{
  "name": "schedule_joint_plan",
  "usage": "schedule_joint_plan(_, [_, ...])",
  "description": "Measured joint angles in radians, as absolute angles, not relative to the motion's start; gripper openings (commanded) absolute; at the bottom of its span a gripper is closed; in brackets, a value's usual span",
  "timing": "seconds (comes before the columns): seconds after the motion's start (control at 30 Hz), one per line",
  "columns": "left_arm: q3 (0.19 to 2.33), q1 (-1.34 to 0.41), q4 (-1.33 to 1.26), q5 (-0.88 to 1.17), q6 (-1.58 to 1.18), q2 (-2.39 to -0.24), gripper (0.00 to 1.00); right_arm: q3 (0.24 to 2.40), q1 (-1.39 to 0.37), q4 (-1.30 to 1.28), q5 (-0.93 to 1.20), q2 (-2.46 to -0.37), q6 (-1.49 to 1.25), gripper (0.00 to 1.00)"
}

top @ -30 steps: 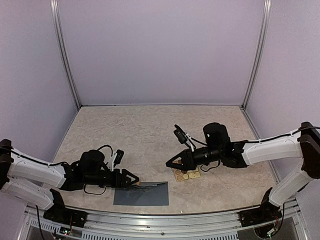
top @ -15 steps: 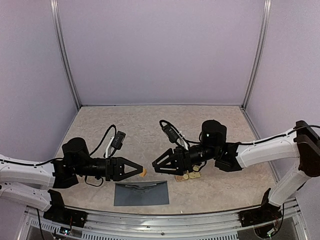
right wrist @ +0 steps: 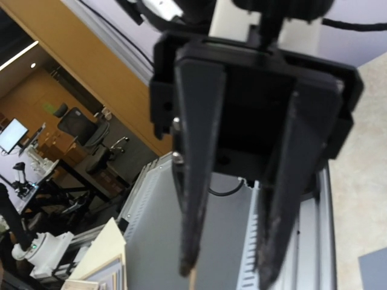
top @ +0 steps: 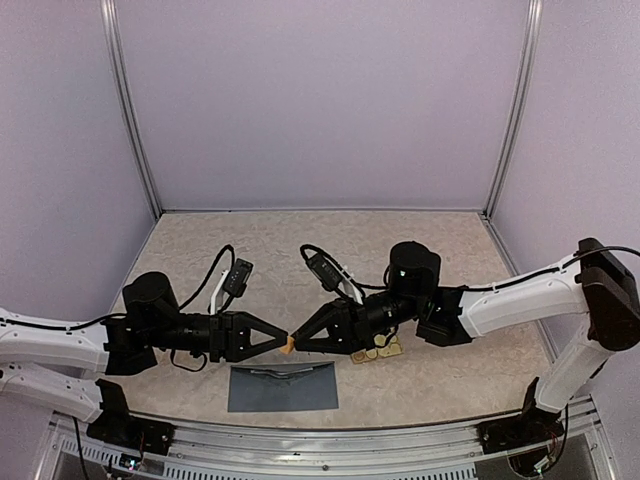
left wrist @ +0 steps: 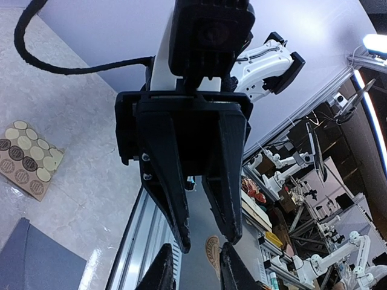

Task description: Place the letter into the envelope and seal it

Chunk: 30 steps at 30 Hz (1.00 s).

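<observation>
Sticker [top: 288,345] pinched in left claw [top: 283,338]; right claw [top: 298,345] has closed in, narrowed, grip unclear.

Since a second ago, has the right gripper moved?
Yes. The right gripper has shifted left in the top view, away from the sticker sheet, to meet the left gripper above the envelope.

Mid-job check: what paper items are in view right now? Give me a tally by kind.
envelope: 1
sticker sheet: 1
single sticker, off the sheet: 1
Total: 3
</observation>
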<state>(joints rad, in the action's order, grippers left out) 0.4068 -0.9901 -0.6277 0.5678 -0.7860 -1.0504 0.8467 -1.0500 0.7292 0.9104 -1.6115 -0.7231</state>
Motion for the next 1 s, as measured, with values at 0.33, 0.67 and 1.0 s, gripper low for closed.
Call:
schedule_joint_plan(0.33, [0.407,-0.990,-0.622,0.560,-0.778,-1.040,0.24,0.868,-1.062,0.748,0.923,-1.626,-0.730,0.00])
schedule_joint_plan(0.67, [0.413,-0.990,-0.581,0.535,-0.760,-1.038,0.64,0.873,-1.065,0.725,0.884,-1.625,-0.721,0.00])
schedule_joint_plan(1.0, [0.422,-0.991,-0.488,0.493,-0.731,-0.994,0.78,0.953,-1.065,0.378,0.667,-1.603,-0.569,0.00])
